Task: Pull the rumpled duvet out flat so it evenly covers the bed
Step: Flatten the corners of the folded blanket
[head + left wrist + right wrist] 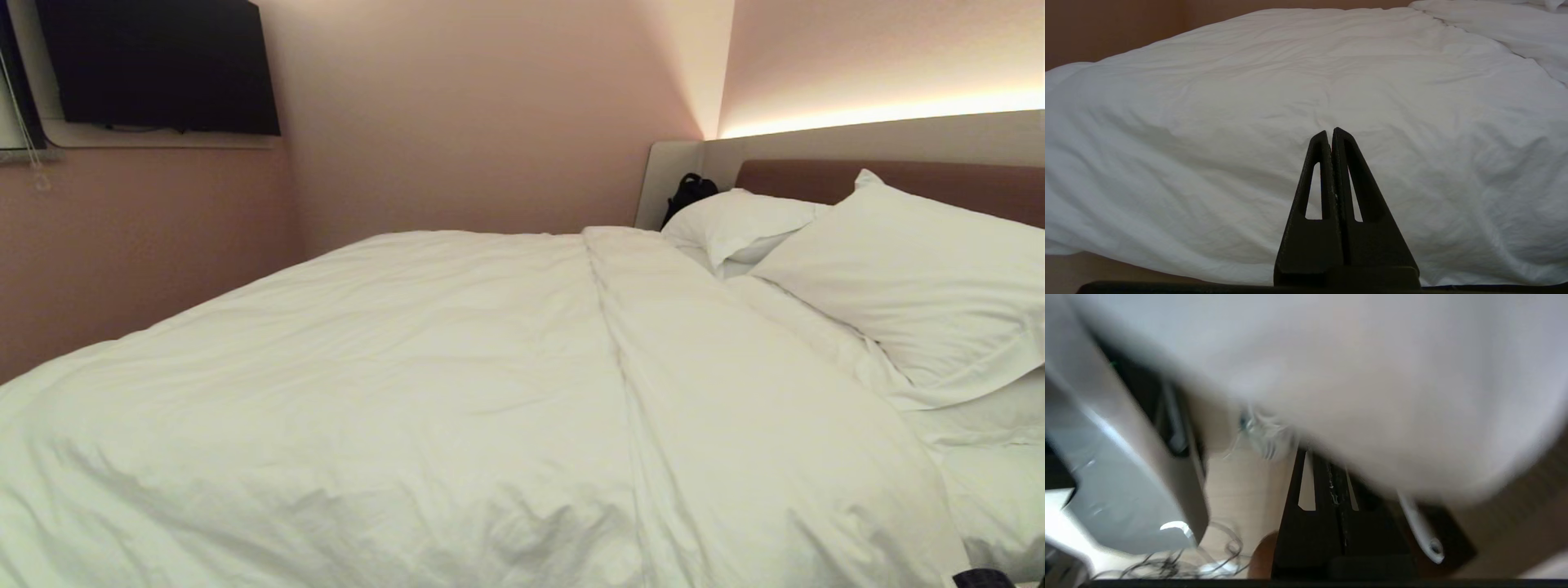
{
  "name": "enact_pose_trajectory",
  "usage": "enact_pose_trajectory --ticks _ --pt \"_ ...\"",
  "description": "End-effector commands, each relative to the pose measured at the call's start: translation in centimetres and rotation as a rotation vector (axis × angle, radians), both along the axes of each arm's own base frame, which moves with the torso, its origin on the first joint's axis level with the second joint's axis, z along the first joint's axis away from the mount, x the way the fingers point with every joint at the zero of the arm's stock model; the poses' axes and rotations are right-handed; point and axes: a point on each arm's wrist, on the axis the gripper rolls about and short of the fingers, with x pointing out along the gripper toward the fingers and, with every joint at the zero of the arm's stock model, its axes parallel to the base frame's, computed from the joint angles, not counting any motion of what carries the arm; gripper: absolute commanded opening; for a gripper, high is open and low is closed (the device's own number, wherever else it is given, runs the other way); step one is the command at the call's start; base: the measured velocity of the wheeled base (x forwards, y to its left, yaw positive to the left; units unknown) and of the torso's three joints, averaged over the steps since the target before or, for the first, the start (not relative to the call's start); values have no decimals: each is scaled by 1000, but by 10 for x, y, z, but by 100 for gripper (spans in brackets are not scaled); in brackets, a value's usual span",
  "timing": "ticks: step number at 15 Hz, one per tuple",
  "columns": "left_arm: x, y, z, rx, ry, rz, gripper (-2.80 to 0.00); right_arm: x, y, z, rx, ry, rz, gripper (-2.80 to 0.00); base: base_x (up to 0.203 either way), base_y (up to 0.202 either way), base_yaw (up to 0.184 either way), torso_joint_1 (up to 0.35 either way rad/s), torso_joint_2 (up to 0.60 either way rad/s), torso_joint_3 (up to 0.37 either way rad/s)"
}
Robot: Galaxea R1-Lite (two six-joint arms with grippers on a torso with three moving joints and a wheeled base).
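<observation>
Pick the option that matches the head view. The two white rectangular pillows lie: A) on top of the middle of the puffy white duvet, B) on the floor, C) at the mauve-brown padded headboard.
C: both white rectangular pillows rest against the mauve-brown padded headboard, beyond the puffy white duvet.

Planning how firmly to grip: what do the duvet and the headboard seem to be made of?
The duvet: soft matte white woven cloth, probably cotton, over puffy filling; it creases finely and billows. The headboard: smooth mauve-brown padding, fabric or leatherette; which one is unclear.
</observation>
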Motion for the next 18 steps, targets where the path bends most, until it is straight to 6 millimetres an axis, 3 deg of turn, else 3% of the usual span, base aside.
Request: enact_pose_trajectory --ticks 1,11,18 --pt "0 0 0 0 0 0 -280 38 -12 -7 -131 -353 43 -280 0 0 0 0 0 0" --pt "0 0 0 0 0 0 -280 48 -17 -27 -255 -381 85 -280 0 0 0 0 0 0" --pt "0 0 0 0 0 0 -280 47 -15 -25 -270 -361 94 -280 0 0 0 0 0 0"
